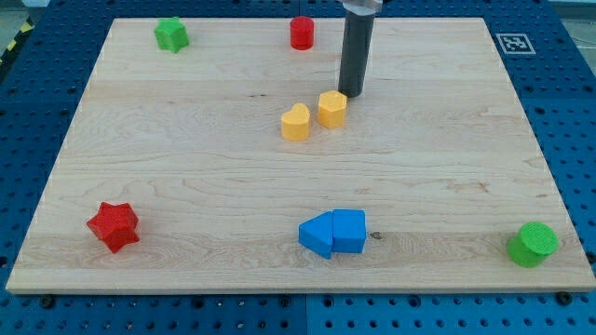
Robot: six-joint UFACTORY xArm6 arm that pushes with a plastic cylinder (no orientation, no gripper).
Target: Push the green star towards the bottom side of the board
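The green star (171,34) lies near the board's top left corner. My tip (352,94) is at the end of the dark rod, near the board's top centre, just to the upper right of the yellow hexagon (331,109) and close to touching it. The tip is far to the right of the green star.
A yellow heart (296,122) sits left of the yellow hexagon. A red cylinder (302,33) is at the top centre. A red star (114,226) is at bottom left. Two blue blocks (333,233) touch at bottom centre. A green cylinder (533,244) is at bottom right. The wooden board (186,167) lies on a blue pegboard.
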